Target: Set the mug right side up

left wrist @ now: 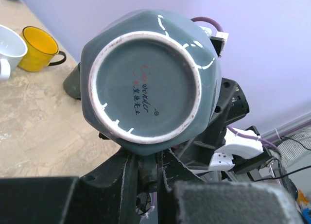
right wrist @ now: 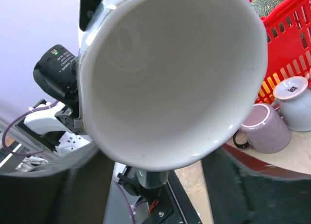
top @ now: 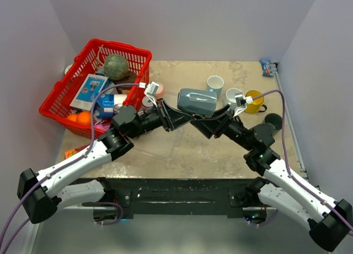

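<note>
A grey-blue mug (top: 197,101) hangs on its side above the middle of the table, held between the two arms. In the left wrist view its base (left wrist: 146,83) faces the camera. My left gripper (left wrist: 146,163) is shut on the handle under the mug, and it shows from above at the mug's lower left (top: 175,117). The mug's white inside (right wrist: 170,73) fills the right wrist view. My right gripper (right wrist: 155,158) straddles the handle, one finger on each side; contact is unclear. From above, the right gripper (top: 218,113) is at the mug's mouth end.
A red basket (top: 55,97) full of items stands at the back left. A white mug (top: 215,83), a white cup (top: 234,94) and a yellow mug (top: 254,101) stand behind the right arm. A lilac mug (right wrist: 265,129) sits upside down by the basket.
</note>
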`<state>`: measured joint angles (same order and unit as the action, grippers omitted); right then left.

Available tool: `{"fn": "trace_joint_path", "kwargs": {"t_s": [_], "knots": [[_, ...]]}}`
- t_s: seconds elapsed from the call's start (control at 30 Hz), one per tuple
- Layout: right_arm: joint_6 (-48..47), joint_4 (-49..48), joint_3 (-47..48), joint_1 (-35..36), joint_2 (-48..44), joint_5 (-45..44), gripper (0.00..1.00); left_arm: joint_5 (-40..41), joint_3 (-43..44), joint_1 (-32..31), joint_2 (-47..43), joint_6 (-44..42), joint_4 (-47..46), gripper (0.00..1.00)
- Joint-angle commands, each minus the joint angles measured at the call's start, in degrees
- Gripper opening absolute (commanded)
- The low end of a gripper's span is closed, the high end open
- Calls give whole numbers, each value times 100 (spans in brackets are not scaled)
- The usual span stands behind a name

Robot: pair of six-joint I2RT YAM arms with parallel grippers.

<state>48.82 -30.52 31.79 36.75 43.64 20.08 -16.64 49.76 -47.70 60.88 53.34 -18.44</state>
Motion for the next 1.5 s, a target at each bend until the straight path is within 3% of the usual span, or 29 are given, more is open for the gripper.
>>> {"fn": "trace_joint_path", "kwargs": {"t_s": [0.0,0.03,0.1,0.13,0.27,0.37,0.5,0.53,0.63,0.7,0.73,0.83,1.07,1.2,1.47], "knots": [[49,-305,389,34,48,-118,63,-146,-1,-2,-217,168,-995,0],[58,-323,407,34,57,-101,54,-137,-1,-2,-217,168,-995,0],[58,-305,424,34,66,-118,47,-164,-19,-11,-191,177,-1004,0],[84,-323,424,34,57,-161,32,-172,-36,-2,-182,185,-1013,0],[110,-191,494,34,31,-380,0,-295,-80,-11,-156,107,-1056,0],[75,90,547,34,-4,-600,0,-340,-19,-11,-147,-165,-830,4],[-4,546,574,25,-171,-1005,0,-182,104,-11,-252,-614,-241,43],[-73,661,609,25,-241,-1084,0,-103,122,-11,-305,-710,74,60],[-240,1240,749,25,-364,-1531,0,205,244,-11,-340,-1176,864,80],[-372,2219,1047,34,-373,-2187,0,390,472,-11,-305,-1659,1305,83],[-503,2609,1170,34,-365,-2392,0,521,595,-11,-244,-1817,2064,85],[-837,3867,1540,34,-233,-3339,0,1056,860,-11,-147,-2301,3043,88],[-874,6257,1918,16,408,-5275,0,1883,676,-11,-243,-2495,3531,91],[-1154,6568,1866,-325,812,-5506,0,1981,640,-11,-174,-2478,3514,91],[-1954,5805,1409,-2074,1383,-4514,0,2034,570,-20,-68,-2408,3557,91]]}}
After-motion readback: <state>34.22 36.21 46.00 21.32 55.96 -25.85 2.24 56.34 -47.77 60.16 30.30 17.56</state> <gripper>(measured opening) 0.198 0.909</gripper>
